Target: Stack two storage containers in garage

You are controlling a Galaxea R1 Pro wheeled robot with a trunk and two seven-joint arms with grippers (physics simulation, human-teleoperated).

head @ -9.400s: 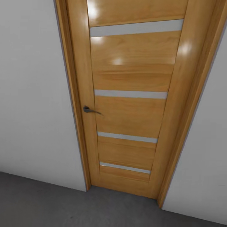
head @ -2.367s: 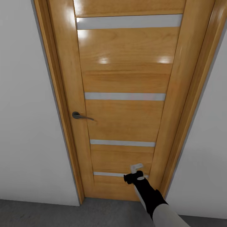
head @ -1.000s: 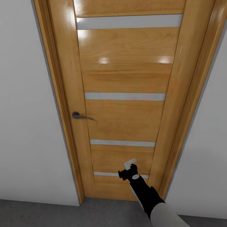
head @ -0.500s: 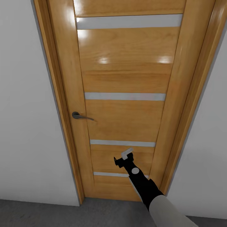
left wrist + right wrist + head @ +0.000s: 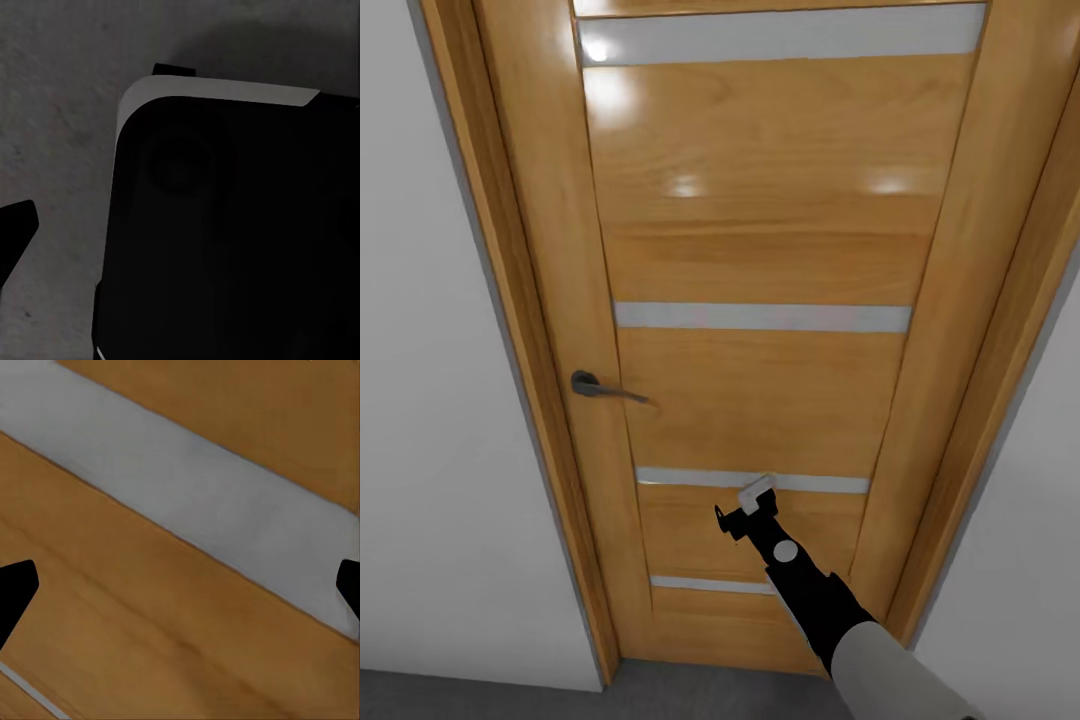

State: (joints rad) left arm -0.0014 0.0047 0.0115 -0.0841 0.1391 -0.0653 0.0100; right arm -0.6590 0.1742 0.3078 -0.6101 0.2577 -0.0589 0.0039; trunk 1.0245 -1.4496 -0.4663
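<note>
I hold the rig close up against a honey-coloured wooden door with pale horizontal glass strips point(image 5: 760, 260), shut in its frame between white walls point(image 5: 420, 450), a sliver of the dark grey concrete floor point(image 5: 480, 695) at its foot. My black right gripper point(image 5: 745, 508) reaches toward the door's lower panels, just under one pale strip point(image 5: 187, 487); in the right wrist view its two dark fingertips point(image 5: 15, 585) sit at opposite edges of the picture, so it is spread wide and holds nothing. The dark metal lever handle point(image 5: 600, 387) sits well apart from that gripper, up and toward the door's left edge. The left wrist view gives dark robot body over grey concrete, with one fingertip point(image 5: 13, 229) at the edge; I cannot tell that gripper's spread.

The risk, as I judge it: pushing the panel near the hinge side, with the latch unturned, may jam the arm or slide the fingertips across glossy wood. The two red-orange storage containers are nowhere before me; they lie somewhere beyond this door, far from either gripper.
</note>
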